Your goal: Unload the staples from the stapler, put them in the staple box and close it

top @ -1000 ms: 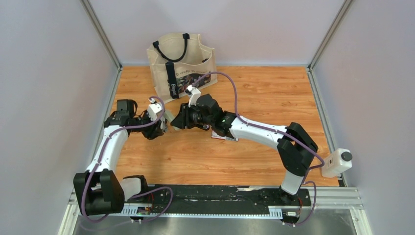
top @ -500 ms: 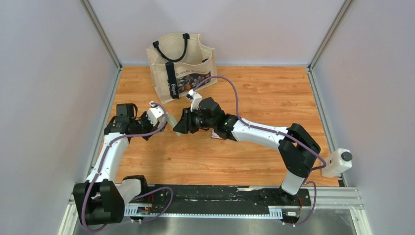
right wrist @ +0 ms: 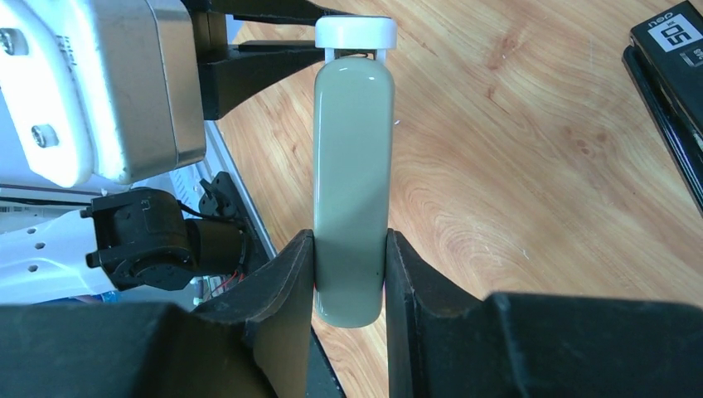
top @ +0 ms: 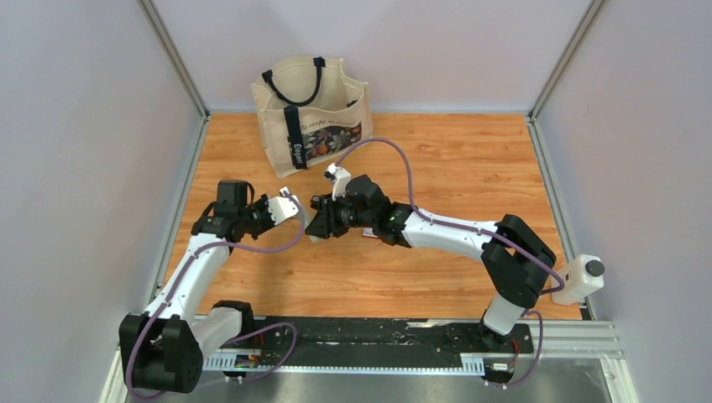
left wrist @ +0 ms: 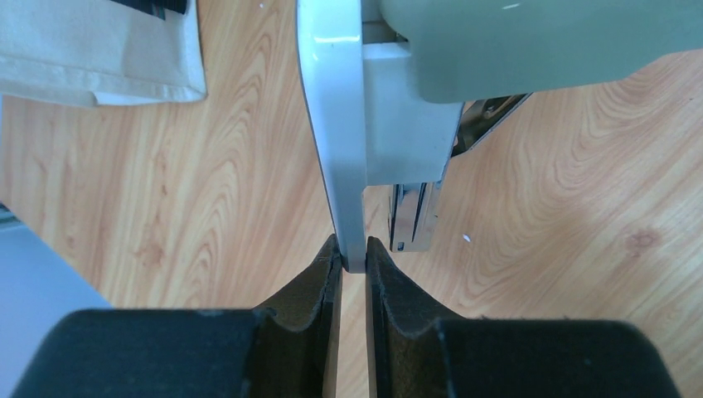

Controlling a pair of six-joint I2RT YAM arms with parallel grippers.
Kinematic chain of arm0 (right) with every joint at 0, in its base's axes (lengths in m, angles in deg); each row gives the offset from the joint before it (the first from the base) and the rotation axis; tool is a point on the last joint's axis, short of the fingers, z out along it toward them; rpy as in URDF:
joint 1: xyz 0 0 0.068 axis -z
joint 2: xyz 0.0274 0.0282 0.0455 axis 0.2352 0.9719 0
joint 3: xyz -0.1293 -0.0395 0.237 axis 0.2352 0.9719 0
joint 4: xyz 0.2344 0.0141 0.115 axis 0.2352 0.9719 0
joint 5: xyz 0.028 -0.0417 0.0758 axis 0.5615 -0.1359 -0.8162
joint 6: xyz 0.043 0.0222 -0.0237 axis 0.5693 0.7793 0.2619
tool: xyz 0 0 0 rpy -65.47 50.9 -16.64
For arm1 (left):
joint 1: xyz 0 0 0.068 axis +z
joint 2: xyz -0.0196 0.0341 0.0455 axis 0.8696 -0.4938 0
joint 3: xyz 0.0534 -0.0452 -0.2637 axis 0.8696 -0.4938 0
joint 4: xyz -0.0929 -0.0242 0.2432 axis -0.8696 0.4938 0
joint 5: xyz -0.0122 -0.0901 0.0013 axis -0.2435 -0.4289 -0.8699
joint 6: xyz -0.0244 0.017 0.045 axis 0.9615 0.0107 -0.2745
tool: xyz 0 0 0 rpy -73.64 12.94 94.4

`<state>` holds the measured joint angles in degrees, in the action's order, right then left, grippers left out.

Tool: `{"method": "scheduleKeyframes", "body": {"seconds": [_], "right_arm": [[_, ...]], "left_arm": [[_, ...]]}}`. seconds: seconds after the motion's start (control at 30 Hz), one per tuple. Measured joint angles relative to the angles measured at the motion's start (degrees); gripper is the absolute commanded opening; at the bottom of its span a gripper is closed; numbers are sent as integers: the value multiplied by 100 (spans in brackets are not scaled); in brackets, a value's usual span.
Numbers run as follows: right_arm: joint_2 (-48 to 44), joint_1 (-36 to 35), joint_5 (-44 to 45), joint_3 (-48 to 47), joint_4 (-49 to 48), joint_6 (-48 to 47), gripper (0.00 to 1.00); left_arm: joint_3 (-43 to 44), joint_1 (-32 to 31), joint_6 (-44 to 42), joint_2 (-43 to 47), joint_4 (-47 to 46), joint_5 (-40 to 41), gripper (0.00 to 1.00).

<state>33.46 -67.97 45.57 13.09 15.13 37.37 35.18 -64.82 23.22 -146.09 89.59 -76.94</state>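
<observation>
Stapler (right wrist: 352,166) up off the desk (top: 470,168), left of its middle and nearer than the tote bag (top: 311,109) at the far edge, spanned between both arms. Grey-green top clamped between the right fingers (right wrist: 282,307). Thin tip of the pale base pinched tight in the left fingers (left wrist: 311,307), closed on it. Silvery magazine rail (left wrist: 414,214) exposed beneath the body, staples not told apart from it.

Best to hold the right grip steady as the anchor and draw the base away along its hinge arc, never sideways, or risk slipping off so thin a pinch.

Left arm (top: 189,269) bent at the elbow, reaching from the near left corner, wrist turned rightward. Right arm (top: 445,231) stretched across from the near right corner, wrist pointing left.
</observation>
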Motion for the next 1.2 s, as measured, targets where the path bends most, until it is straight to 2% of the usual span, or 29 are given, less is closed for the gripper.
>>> {"method": "scheduleKeyframes", "body": {"seconds": [0.4, 0.53, 0.7, 0.87, 1.1, 1.2], "right_arm": [[-138, -74, 197, 348, -181, -105, 0], [-173, -74, 229, 413, -297, -105, 0], [-181, -109, 236, 354, -293, -105, 0], [-177, -120, 544, -341, -92, -208, 0], [48, -105, 907, -1196, 219, -470, 0], [188, -105, 1045, -1272, 459, -632, 0]], "left_arm": [[-319, -262, -501, 7, -640, 490, 7], [-306, -267, -483, 50, -599, 503, 11], [162, -313, -92, 76, 275, 376, 27], [776, -514, 557, 308, 1233, -540, 43], [1064, -601, 1182, 446, 2022, -1561, 48], [1196, -544, 1508, 417, 2107, -1674, 60]]}}
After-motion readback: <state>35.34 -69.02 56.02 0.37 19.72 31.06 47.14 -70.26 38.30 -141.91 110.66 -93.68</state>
